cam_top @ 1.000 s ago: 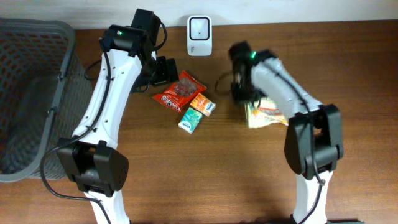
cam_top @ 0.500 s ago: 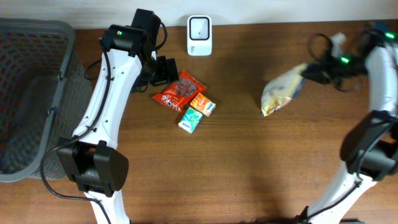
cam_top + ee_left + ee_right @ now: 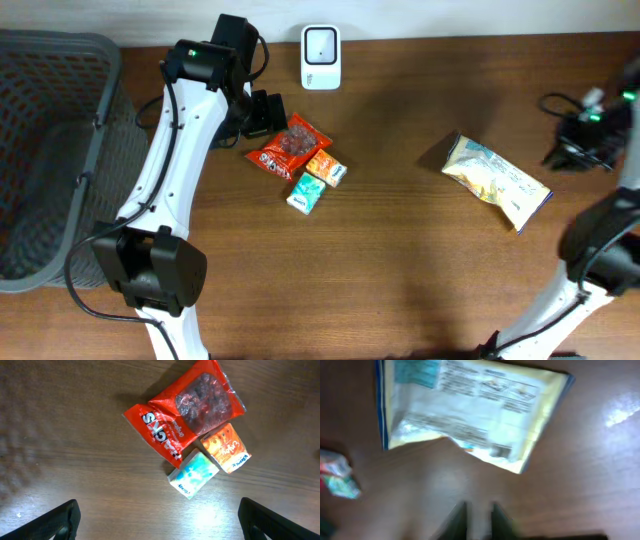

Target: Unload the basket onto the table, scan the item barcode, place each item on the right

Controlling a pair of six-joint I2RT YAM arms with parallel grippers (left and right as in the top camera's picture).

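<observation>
yellow bag flat on table, right gripper pressed together and empty

the right gripper has its fingers almost together w/ just a sliver of gap, pinching nothing. the yellow bag lies flat on the table ahead of those fingertips, apart from them, printed back side up. there's a small dark patch on the bag edge nearest the fingers (too blurred to read). from overhead the right gripper sits near the table's far right edge, and the yellow bag lies just beside it, toward the table centre.

the left gripper is spread wide, both fingers at the bottom corners of its wrist view, nothing btwn them. ahead of it lie 3 items in a cluster: a red bag farthest out, an orange pack touching its lower right side, and a teal pack closest to the fingers, touching the orange pack. from overhead the left gripper hangs just beside the red bag.

the white scanner stands at the back edge, near the left gripper and well apart from the right one. a grey basket sits far out on the left arm's side.
</observation>
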